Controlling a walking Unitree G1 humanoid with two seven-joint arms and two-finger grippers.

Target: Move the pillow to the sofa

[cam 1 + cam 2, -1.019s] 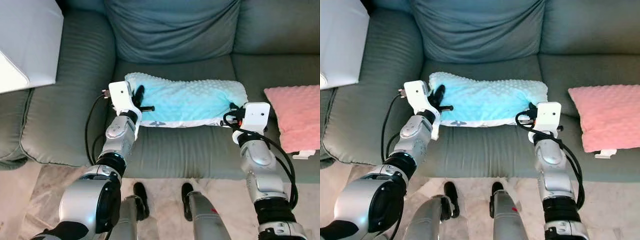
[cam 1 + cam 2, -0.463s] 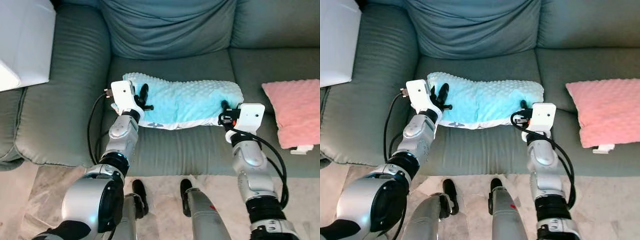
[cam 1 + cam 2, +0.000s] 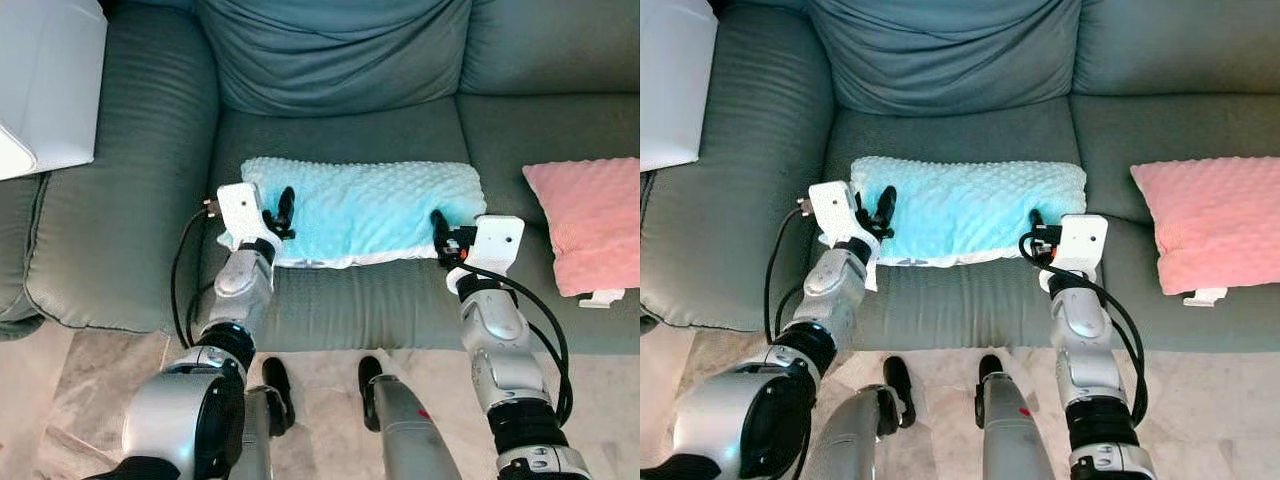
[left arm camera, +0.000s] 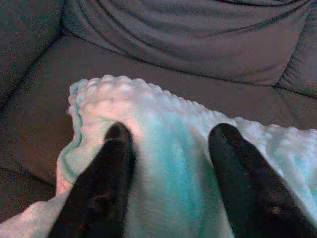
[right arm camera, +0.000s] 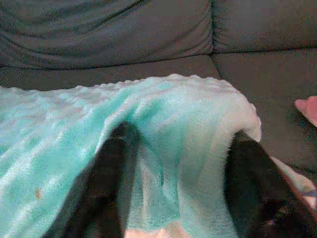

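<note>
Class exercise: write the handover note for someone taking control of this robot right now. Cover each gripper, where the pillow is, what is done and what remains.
Left gripper: open, fingers straddling the turquoise pillow at its left end.
Right gripper: open, fingers astride its right end.
The pillow lies flat on the grey sofa seat cushion; a pink pillow lies on the next seat.
Done: pillow on the sofa.
Left: draw both arms back.

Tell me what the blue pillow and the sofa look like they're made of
The blue pillow looks like soft plush fleece, matte, with a raised dotted texture across its top. The sofa looks like grey-green upholstery, matte to faintly sheened, with fine ribbing on the seat front and arm; whether woven fabric or faux leather is unclear.
</note>
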